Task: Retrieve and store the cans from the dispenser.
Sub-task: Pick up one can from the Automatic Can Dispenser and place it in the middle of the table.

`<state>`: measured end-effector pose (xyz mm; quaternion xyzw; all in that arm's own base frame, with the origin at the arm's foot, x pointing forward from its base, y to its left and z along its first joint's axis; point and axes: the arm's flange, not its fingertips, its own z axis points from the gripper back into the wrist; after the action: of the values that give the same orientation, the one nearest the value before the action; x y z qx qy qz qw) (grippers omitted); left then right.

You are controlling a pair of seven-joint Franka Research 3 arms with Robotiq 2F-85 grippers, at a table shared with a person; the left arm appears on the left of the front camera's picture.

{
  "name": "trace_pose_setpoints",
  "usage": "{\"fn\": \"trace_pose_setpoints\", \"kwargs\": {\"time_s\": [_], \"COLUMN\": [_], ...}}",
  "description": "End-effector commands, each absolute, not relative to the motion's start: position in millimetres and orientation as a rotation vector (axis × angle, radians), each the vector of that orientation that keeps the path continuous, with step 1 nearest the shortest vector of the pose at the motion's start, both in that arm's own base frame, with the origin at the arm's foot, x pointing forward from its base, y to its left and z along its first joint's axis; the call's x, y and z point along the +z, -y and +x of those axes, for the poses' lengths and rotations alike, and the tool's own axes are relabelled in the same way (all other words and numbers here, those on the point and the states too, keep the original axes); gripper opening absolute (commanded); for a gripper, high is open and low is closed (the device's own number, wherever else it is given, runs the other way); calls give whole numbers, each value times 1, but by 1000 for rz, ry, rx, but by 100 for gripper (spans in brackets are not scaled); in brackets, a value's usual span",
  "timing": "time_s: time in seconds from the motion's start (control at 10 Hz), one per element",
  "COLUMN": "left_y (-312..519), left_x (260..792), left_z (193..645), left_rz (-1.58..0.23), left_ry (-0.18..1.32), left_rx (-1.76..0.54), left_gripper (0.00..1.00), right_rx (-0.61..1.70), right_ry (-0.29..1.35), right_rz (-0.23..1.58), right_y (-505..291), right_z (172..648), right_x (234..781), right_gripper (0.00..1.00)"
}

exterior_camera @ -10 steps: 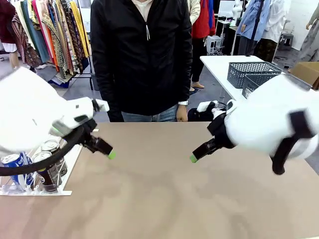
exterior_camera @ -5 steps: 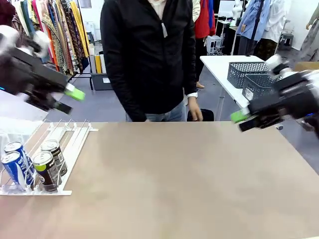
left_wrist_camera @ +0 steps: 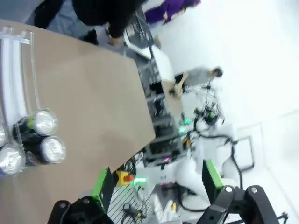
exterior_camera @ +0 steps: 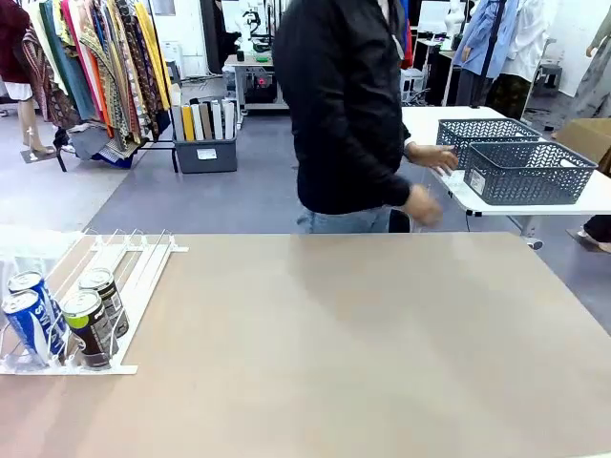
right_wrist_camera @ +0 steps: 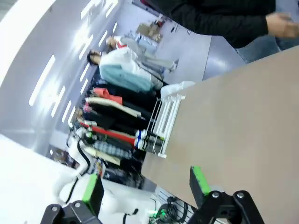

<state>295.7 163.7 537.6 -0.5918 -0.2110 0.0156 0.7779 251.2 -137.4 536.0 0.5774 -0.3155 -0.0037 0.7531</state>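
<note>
The dispenser [exterior_camera: 143,267], a clear-and-white rack of sloped lanes, lies at the table's left edge. Against its front stops stand two blue cans [exterior_camera: 27,320] and two dark cans [exterior_camera: 91,324] with silver tops. In the left wrist view my left gripper [left_wrist_camera: 156,182] hangs open high over the table with nothing between its green pads [left_wrist_camera: 103,183]. The dark cans [left_wrist_camera: 41,125] and the rack's rails [left_wrist_camera: 18,60] lie far below it. My right gripper [right_wrist_camera: 145,186] is also open and empty, well above the table. From there the dispenser [right_wrist_camera: 167,114] and its cans [right_wrist_camera: 147,140] look far off.
A person in a black jacket [exterior_camera: 339,105] stands at the far side, turned toward a white side table [exterior_camera: 430,129]. One hand reaches to the dark grey mesh baskets [exterior_camera: 525,167] there. The tan tabletop [exterior_camera: 363,343] spreads right of the rack.
Both arms lifted up and outward and left the front view. The person turned from facing the table to the right, reaching toward the mesh baskets. The cans stayed put.
</note>
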Motion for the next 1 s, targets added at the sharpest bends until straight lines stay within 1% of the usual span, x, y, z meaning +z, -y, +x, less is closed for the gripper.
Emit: {"fn": "trace_pose_setpoints", "kwargs": {"time_s": [0.0, 0.1, 0.2, 0.9], "left_y": [-178, -183, -184, -184], "left_x": [523, 515, 522, 522], "left_z": [307, 306, 296, 296], "left_rz": [-1364, -1346, -1320, -1320], "left_ry": [527, 541, 489, 489], "left_rx": [91, 123, 99, 99], "left_gripper": [100, 100, 100, 100], "right_rx": [-63, -68, -60, -60], "right_ry": [654, 608, 675, 675], "right_rz": [1340, 1380, 1294, 1294], "right_y": [104, 104, 152, 152], "right_z": [237, 245, 252, 252], "right_x": [462, 451, 519, 519], "right_gripper": [100, 100, 100, 100]}}
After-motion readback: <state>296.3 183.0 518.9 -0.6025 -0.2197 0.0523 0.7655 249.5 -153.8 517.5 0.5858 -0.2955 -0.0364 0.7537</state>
